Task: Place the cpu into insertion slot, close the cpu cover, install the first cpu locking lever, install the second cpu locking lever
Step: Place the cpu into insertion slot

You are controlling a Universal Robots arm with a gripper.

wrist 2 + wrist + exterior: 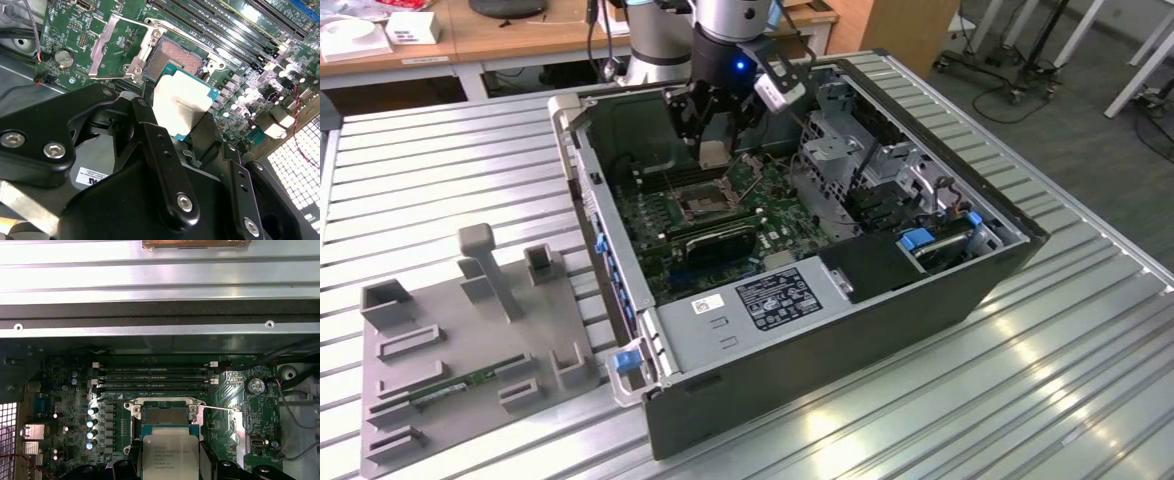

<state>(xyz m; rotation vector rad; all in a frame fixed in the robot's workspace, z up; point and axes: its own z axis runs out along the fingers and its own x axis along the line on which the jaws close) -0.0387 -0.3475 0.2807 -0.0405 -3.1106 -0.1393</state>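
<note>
Here we are inside the open computer case (881, 320), lying on the slatted metal surface (1067, 330), and the claw (175, 117) is clenched on the cpu (170, 452), one black finger on each side edge, metal face up. The chip hangs over the green motherboard (70, 30), just on the near side of the insertion slot (175, 55). In both wrist views its leading edge overlaps the socket's rim, so it looks lined up for approach but not seated. The exterior view has it clearly above the board. The cpu cover (142, 50) stands swung open beside the socket, leaving the dark pin field bare. Now the danger, as I judge it. A chip that comes down slightly off-centre or tilted would catch a corner on the silver rim, and any scrape across those bare contacts could bend them. A loose hold on such thin edges could also let it slip or twist. The open cover sits close enough that a finger might clip it. What can't be read here? The fingers (150, 135) hide the chip's near edge and the actual contact points, its underside is out of sight, and the gap above the socket is impossible to gauge. A thin metal rod (220, 408) by the socket may be a locking lever, but I can't tell. Off to the exterior view's left lies a grey fixture tray (454, 370), well apart.
</note>
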